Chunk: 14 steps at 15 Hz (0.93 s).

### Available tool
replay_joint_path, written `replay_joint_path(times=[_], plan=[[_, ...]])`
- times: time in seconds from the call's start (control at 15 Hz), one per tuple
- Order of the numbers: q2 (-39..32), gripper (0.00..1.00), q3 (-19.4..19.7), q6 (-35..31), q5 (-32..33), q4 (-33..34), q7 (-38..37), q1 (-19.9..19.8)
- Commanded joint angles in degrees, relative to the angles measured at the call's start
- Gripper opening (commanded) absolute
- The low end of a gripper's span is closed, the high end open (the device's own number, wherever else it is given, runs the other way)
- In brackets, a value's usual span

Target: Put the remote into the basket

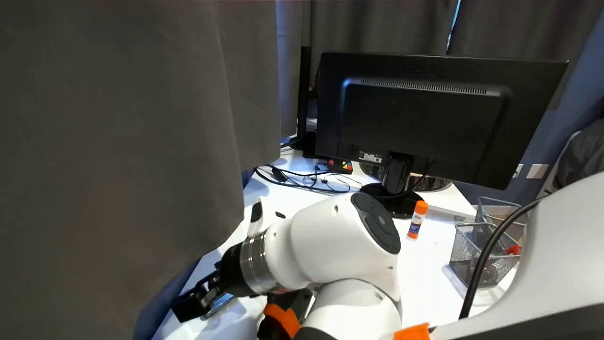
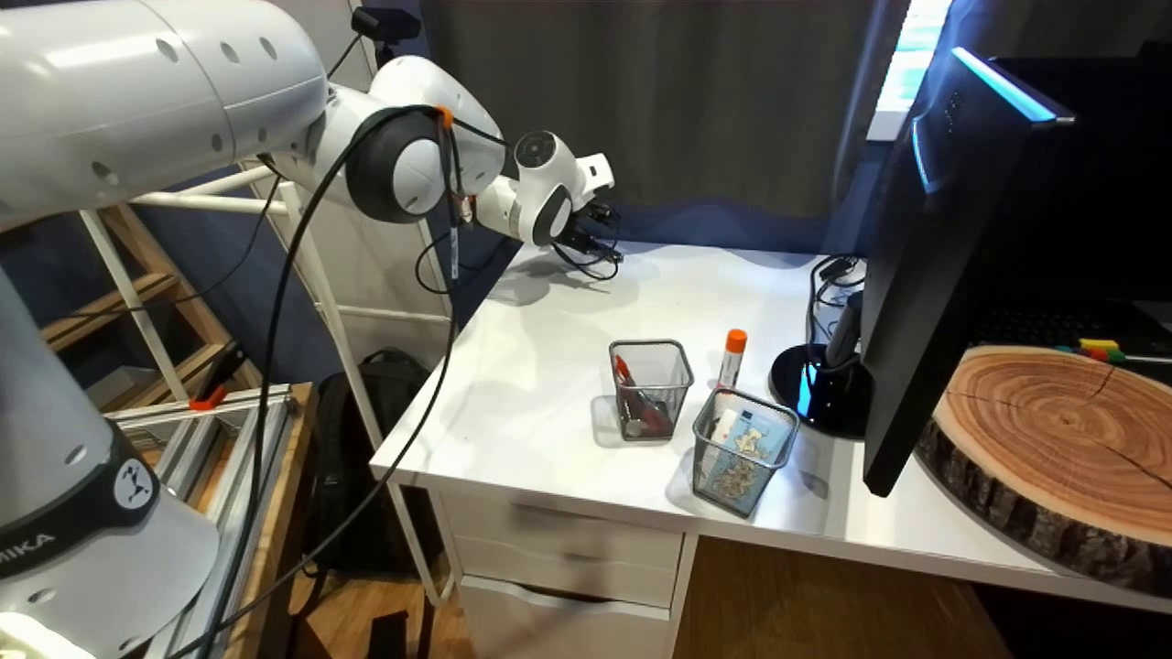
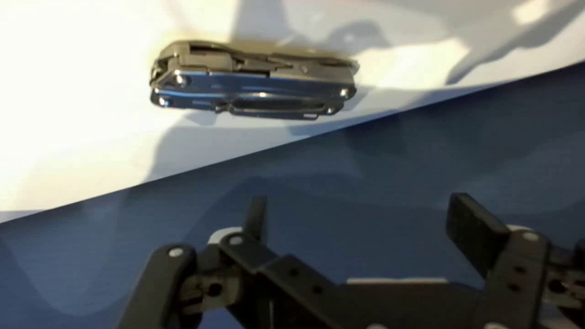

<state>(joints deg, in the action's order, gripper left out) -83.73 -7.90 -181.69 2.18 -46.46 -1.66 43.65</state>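
The remote (image 3: 256, 87) is a slim, shiny dark metal bar that looks like a folded multitool. It lies on the white table near its edge, and partly shows behind the gripper in an exterior view (image 1: 221, 302). My gripper (image 3: 356, 203) is open and empty; in the wrist view its fingertips appear over the blue area beyond the table edge, apart from the bar. It also shows in both exterior views (image 1: 193, 302) (image 2: 604, 233). Two grey mesh baskets stand on the table: one (image 2: 673, 412) holds red and dark items, another (image 2: 746, 459) holds a map-like card. I cannot tell which is meant.
A glue stick (image 2: 730, 361) stands close to the baskets. A black monitor (image 1: 424, 118) and loose cables (image 1: 306, 182) are farther along the table. A wood slab (image 2: 1071, 439) lies behind the monitor. A grey curtain (image 1: 141, 141) and blue wall border the table edge near the gripper.
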Motion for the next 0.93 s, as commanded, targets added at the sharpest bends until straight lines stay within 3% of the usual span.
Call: replay_joint_path(times=[0.0, 0.07, 0.27, 0.53, 0.6, 0.73, 0.87], plan=[[-3.91, 1.00, 2.98, -0.17, -1.74, 5.22, -3.11, 1.52], [-1.51, 1.00, 3.58, -1.16, -2.35, 1.22, -4.03, 1.32], [-1.76, 1.00, 2.67, 4.26, -2.16, 2.28, -4.27, 0.48], [-0.39, 1.00, -9.69, 16.33, -1.52, 1.35, 2.84, -4.55], [0.10, 1.00, -11.22, 18.58, -1.73, 1.22, 4.12, -5.45], [1.40, 1.00, -11.65, 23.76, -1.77, 0.48, 4.09, -6.86], [4.02, 1.00, -8.96, 29.92, -0.67, -1.65, 1.98, -7.61]])
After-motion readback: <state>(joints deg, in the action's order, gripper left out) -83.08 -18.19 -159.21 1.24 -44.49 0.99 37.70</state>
